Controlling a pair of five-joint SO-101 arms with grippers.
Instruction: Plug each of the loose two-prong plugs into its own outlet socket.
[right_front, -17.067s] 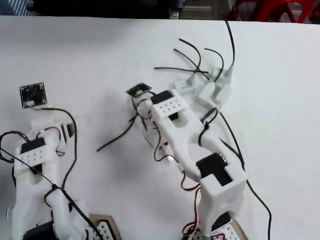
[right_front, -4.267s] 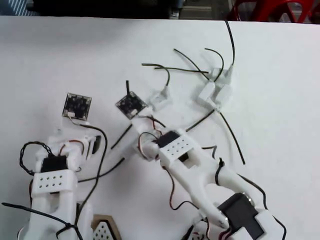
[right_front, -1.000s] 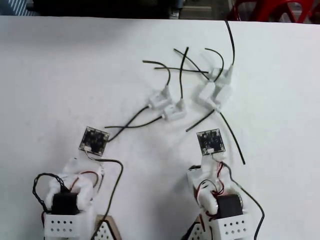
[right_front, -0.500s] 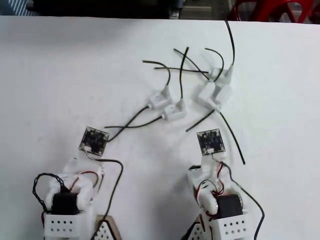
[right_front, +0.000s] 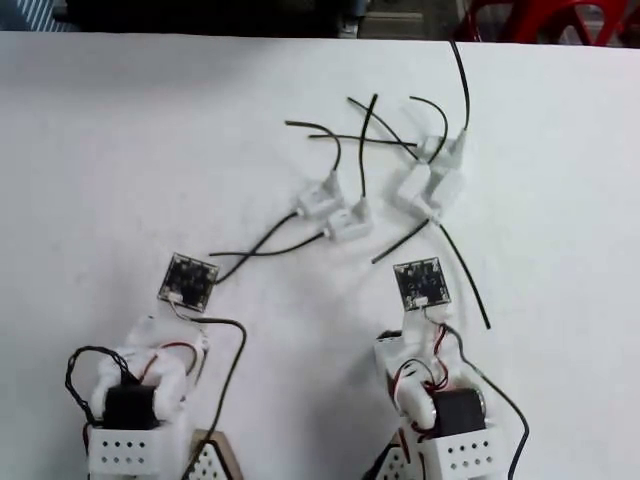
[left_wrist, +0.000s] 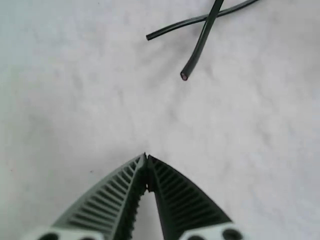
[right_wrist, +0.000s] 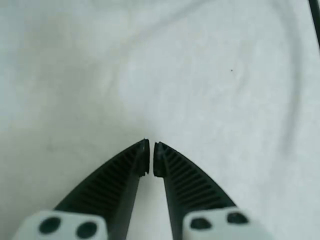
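**White arms home, plugs left lying mid-desk**

No movement across the last second: same folded poses, same cable tangle, not a strand shifted. Set against a few seconds further back, though, a big swing (the right arm then stretched out among the connectors, the left over bare desk). Now pulled right back to the near edge of the desk (right_front: 120, 130). Parked on the near side, the left arm (right_front: 130, 395); alongside and well apart, the right arm (right_front: 432, 405).

Pinched fully together, the left pincer (left_wrist: 146, 160), gripping nothing, hanging over bare desk with a cut black cable end (left_wrist: 185, 76) lying ahead. Closed to a hairline, the right pincer (right_wrist: 151, 150), equally empty-handed.

Out in the middle, well beyond either pincer: two white plug blocks (right_front: 320, 200) side by side, touching or very nearly. Mated or not, impossible to call from above. Farther right, a second cluster of white blocks (right_front: 447, 186) with black leads (right_front: 460, 75) fanning out.

Reads as a withdrawal after a placement, not a grasp in progress. Looks unfinished at the second cluster, so probably another reach out still to come.
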